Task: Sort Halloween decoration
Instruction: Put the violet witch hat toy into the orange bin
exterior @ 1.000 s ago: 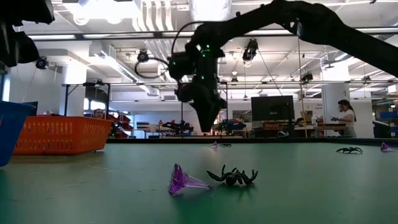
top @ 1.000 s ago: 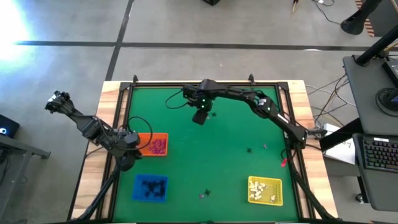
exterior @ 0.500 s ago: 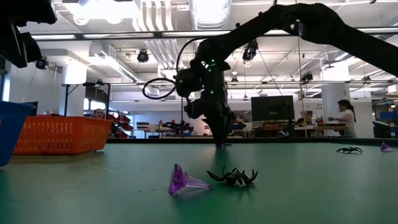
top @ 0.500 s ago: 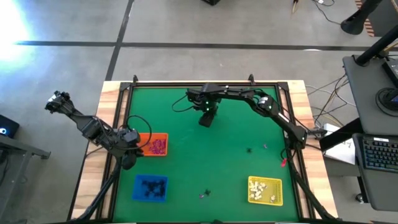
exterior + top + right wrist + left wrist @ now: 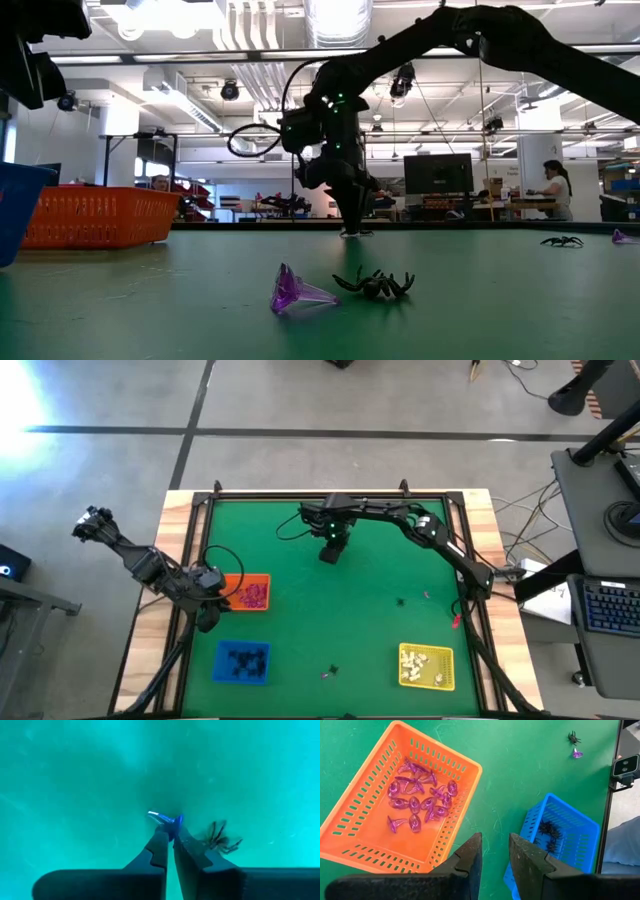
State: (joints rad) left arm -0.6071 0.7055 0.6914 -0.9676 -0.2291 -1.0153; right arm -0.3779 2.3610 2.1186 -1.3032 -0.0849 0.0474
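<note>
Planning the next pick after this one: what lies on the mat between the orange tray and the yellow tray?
In the high view, the stretch from the orange tray to the yellow tray has loose black spiders and pinkish-purple trinkets on the green mat.

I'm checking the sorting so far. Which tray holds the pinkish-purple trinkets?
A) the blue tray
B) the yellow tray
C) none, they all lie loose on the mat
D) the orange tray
D: the left wrist view shows the pinkish-purple trinkets lying inside the orange tray, while the blue tray beside it holds black spiders.
</note>
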